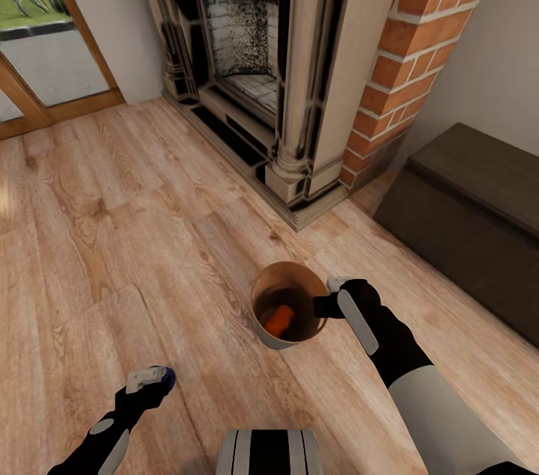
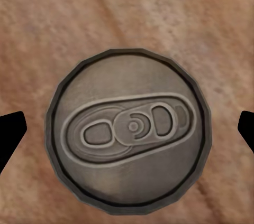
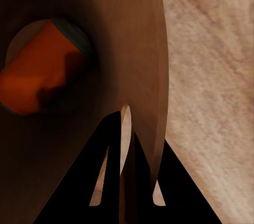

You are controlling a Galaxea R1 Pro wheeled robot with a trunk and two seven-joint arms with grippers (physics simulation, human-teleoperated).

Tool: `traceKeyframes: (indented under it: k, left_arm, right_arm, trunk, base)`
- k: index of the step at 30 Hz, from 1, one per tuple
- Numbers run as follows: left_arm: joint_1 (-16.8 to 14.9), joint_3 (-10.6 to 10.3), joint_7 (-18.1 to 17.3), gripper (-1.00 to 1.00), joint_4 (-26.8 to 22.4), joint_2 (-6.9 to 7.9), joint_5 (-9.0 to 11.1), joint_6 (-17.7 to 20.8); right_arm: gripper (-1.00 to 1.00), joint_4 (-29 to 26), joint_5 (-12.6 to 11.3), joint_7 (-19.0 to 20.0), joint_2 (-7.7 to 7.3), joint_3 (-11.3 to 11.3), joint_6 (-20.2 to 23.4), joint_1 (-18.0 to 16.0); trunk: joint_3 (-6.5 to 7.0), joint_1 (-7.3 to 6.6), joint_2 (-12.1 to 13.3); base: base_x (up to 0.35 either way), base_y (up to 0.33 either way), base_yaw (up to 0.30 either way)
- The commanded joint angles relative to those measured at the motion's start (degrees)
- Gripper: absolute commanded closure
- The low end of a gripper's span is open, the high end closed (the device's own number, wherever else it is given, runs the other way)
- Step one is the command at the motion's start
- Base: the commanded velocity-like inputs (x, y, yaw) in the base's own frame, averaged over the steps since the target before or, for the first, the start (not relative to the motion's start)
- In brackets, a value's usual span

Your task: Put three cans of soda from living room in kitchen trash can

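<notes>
Living rm, pale wood-plank floor (image 1: 112,236) w/ visible grain, before a pale-brick fireplace (image 1: 247,48) in a beige, ornate surround w/ dark trim; a wood-framed glass door (image 1: 37,34) at far left, a dark boxy cabinet (image 1: 471,213) at right. Centre of the head view: the trash can (image 1: 288,303), a small round tapered bucket, grey outside, shiny copper-brown inside, upright above the planks. One orange soda can (image 1: 278,320) lies on its side in the bottom. The right gripper (image 1: 327,299) reaches in from the right, forearm angled down, jaws clenched on the bucket's thin rim, one finger inside the wall and one outside. Lower left, the left gripper (image 1: 153,379) points down w/ a blue soda can (image 1: 166,379) between its fingers; its round silver top w/ pull-tab fills the wrist cam, dark fingertips (image 2: 10,134) at either side; contact can't be told.
</notes>
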Motion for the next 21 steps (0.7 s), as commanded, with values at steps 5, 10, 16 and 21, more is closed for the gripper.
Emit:
traceKeyframes:
  k: [5,10,16,21]
  left_arm:
    - [0.0,0.0,0.0,-1.00,0.0,0.00,0.0,0.0]
    - [0.0,0.0,0.0,-1.00,0.1,0.00,0.0,0.0]
    - [0.0,0.0,0.0,-1.00,0.1,0.00,0.0,0.0]
    - [0.0,-0.1,0.0,-1.00,0.1,0.00,0.0,0.0]
  right_arm:
    - [1.00,0.0,-1.4,0.3,0.03,0.0,-0.3,0.0]
    - [1.00,0.0,-1.4,0.3,0.04,0.0,-0.3,0.0]
    - [1.00,0.0,-1.4,0.3,0.05,0.0,-0.3,0.0]
    - [1.00,0.0,-1.4,0.3,0.05,0.0,-0.3,0.0]
  trunk:
    - [0.00,-0.01,0.0]
    - [-0.88,0.10,-0.1]
    - [-0.88,0.10,-0.1]
    - [-0.88,0.10,-0.1]
  base:
    - [0.000,0.000,0.000]
    - [0.000,0.000,0.000]
    - [0.000,0.000,0.000]
    - [0.000,0.000,0.000]
